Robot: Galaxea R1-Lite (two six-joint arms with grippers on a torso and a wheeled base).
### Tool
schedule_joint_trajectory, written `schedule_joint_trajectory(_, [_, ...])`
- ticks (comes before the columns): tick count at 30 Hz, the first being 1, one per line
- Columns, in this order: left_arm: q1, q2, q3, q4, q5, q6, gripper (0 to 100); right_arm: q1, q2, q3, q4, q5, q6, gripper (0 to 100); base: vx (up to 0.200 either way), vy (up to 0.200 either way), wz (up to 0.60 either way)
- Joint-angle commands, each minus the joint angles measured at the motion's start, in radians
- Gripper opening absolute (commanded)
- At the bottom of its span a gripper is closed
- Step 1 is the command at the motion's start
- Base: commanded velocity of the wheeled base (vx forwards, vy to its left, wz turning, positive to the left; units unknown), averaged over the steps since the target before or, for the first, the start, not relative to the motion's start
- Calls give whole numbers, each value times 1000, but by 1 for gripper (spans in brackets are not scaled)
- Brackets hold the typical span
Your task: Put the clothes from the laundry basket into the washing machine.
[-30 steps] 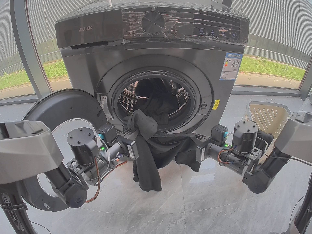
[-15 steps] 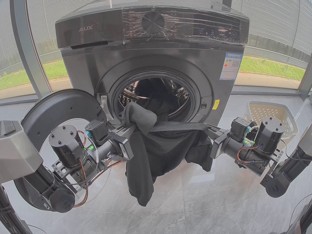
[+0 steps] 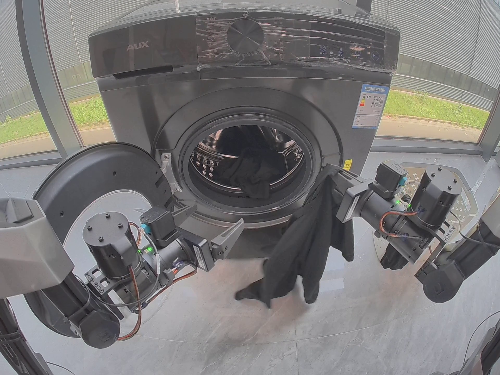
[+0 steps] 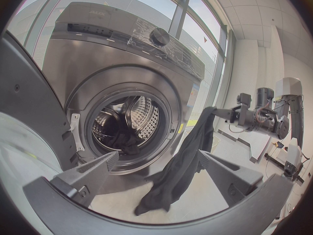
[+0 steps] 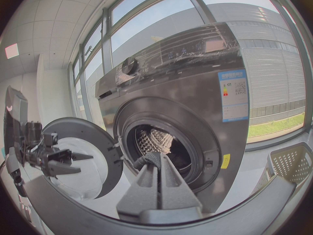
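Pale floor tiles and tall windows surround the washing machine, whose round door is swung open to its left. Right of the machine, a cream laundry basket is largely hidden behind the right arm; its contents cannot be made out. A black garment is clamped in the right gripper just right of the machine's opening and hangs towards the floor. Dark clothes lie inside the drum. Below the opening, the left gripper is spread wide, holding nothing.
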Motion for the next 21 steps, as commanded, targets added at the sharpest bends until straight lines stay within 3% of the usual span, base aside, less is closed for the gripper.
schedule_joint_trajectory(1, [-5, 21, 10, 0, 0, 1, 100, -6, 0, -28, 0, -3, 1, 0, 0, 0, 0])
schedule_joint_trajectory(7, [-8, 69, 27, 0, -4, 6, 100, -3, 1, -24, 0, -3, 3, 0, 0, 0, 0])
schedule_joint_trajectory(11, [-7, 135, 18, 0, -35, 9, 100, 4, 3, -16, 2, -2, 1, 0, 0, 0, 0])
schedule_joint_trajectory(16, [-5, 207, -17, 0, -41, 52, 100, 2, 3, -19, 2, -3, 1, 0, 0, 0, 0])
schedule_joint_trajectory(21, [-10, 284, -57, 0, -40, 67, 100, 11, 1, -22, 2, -3, 3, 0, 0, 0, 0])
